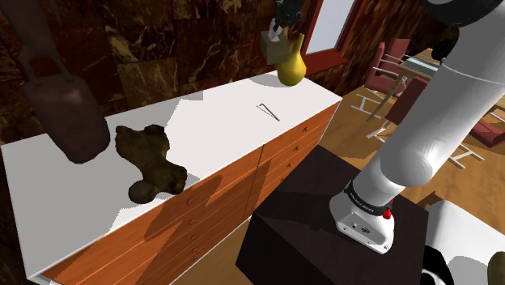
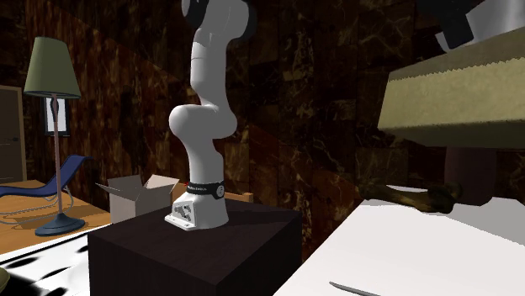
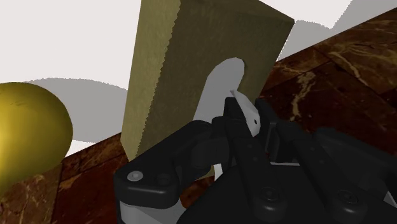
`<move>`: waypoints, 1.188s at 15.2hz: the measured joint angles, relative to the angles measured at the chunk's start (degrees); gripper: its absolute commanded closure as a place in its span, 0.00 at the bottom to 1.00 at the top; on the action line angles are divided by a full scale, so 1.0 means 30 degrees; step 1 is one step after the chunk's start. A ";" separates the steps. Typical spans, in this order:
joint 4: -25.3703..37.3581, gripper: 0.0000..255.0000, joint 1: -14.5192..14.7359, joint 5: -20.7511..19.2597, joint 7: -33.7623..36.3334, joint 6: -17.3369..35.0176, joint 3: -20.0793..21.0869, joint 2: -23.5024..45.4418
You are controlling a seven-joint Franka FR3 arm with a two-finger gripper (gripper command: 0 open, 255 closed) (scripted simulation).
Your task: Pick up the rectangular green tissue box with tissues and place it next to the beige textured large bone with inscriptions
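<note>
A long dresser [image 1: 218,121] with a white top and orange wood drawer fronts is spanned by the white arm [image 1: 429,138], which is mounted on a black stand [image 1: 316,202]. Far from the fingers, at the opposite end of the top, a large dark brown jug-shaped object [image 1: 65,113] is set. Just beside it, and likewise well apart from the fingers, the bone [image 1: 150,162] is laid flat on the white surface; it is rendered dark brown and lumpy in the shoulder view and tan in the second exterior view [image 2: 421,198].

The tissue box [image 1: 273,46], olive-green, is carried directly beneath the gripper [image 1: 279,32], clear of the dresser top, and its shadow is cast on the white surface below. In the wrist view the box [image 3: 191,70] is tilted against the gripper [image 3: 248,137], and a white tissue [image 3: 219,89] is shown in its oval opening. The fingertips are largely hidden by the black hand there, but the fingers appear to be clamped on the tissue sticking out of the box.

A yellow gourd-shaped vase [image 1: 292,65] is stood just beside and below the fingers. A thin grey utensil [image 1: 269,111] is laid between the fingers and the bone, nearer the fingers.
</note>
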 measured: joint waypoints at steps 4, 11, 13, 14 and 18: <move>-0.0605 1.00 0.1065 -0.0731 0.1976 0.0657 0.0823 -0.0457; -0.0722 1.00 0.2719 -0.1779 0.5306 0.1343 0.2219 -0.0541; -0.0466 1.00 0.3185 -0.2051 0.6273 0.1413 0.2613 -0.0358; -0.0474 1.00 0.3418 -0.2188 0.6735 0.1547 0.2805 -0.0297; 0.0581 1.00 0.4289 -0.2592 0.8497 0.1581 0.3492 0.0592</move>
